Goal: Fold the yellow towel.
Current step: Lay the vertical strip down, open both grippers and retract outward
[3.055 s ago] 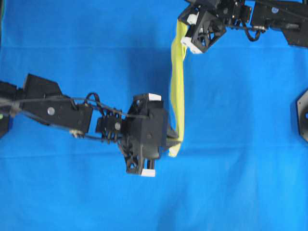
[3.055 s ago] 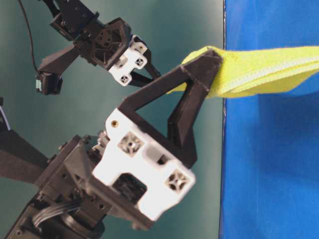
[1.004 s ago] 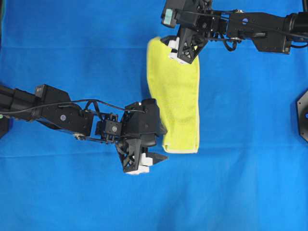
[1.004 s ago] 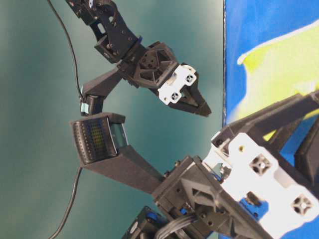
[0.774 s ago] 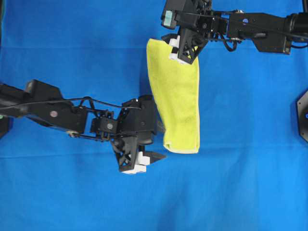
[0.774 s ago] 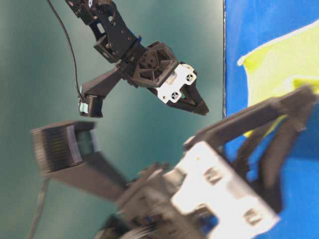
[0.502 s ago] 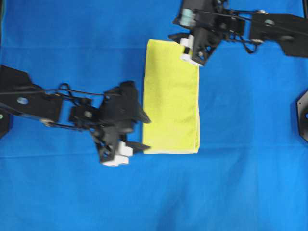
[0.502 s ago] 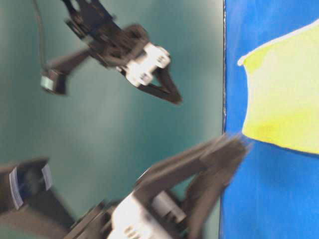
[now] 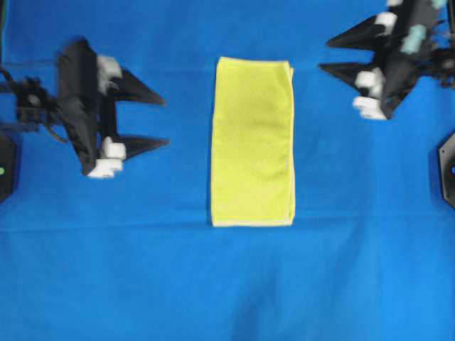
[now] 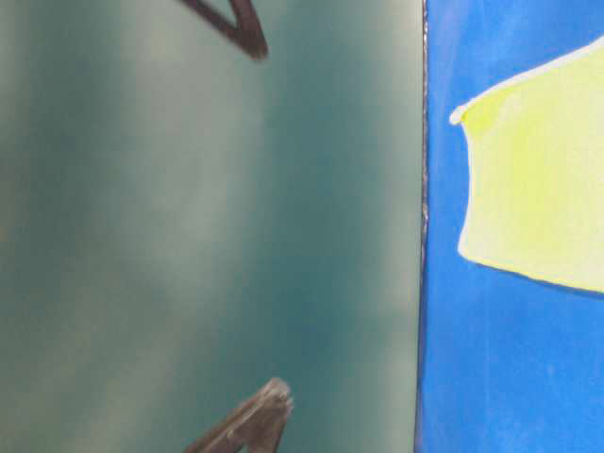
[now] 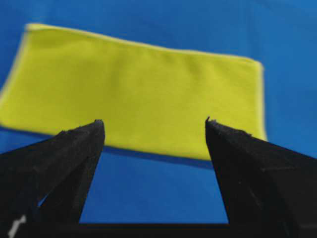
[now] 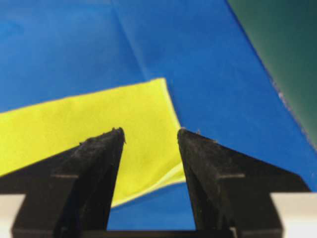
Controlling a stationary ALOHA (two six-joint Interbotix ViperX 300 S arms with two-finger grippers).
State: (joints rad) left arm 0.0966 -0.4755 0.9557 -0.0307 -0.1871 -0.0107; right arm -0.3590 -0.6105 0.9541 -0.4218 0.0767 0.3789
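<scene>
Left gripper (image 9: 162,121) off to the left, jaws wide apart, nothing in them. Centre: yellow towel (image 9: 252,142) lying flat on the blue cloth (image 9: 142,270), folded into a tall narrow rectangle, edges lined up, clear of both arms. Right gripper (image 9: 327,55) top right, jaws apart too, empty.

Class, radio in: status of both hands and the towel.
Left hand open, empty. Right hand open, empty. Yellow towel folded flat on blue sheet. Nothing in the way.
</scene>
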